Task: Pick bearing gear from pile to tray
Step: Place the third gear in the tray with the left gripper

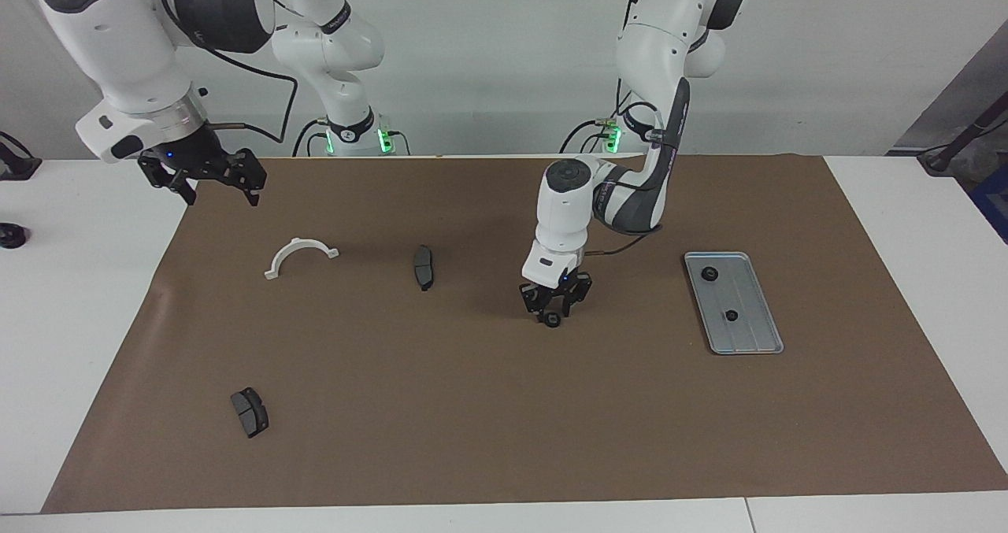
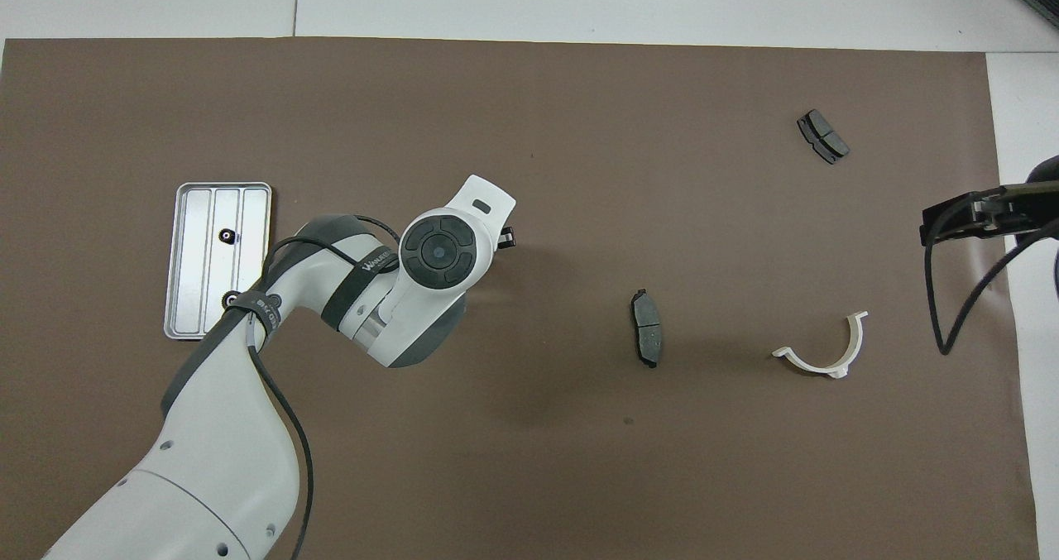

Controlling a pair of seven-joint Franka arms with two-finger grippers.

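My left gripper points straight down over the middle of the brown mat. A small black bearing gear is right at its tip, on or just above the mat, and I cannot tell whether it is gripped. In the overhead view the wrist hides the gear and only an edge of the left gripper shows. The silver tray lies toward the left arm's end with two black gears in it. My right gripper hangs open and empty above the mat's edge at the right arm's end.
What is left of the pile is spread over the mat: a white half-ring, a dark brake pad beside it toward the middle, and another brake pad farther from the robots.
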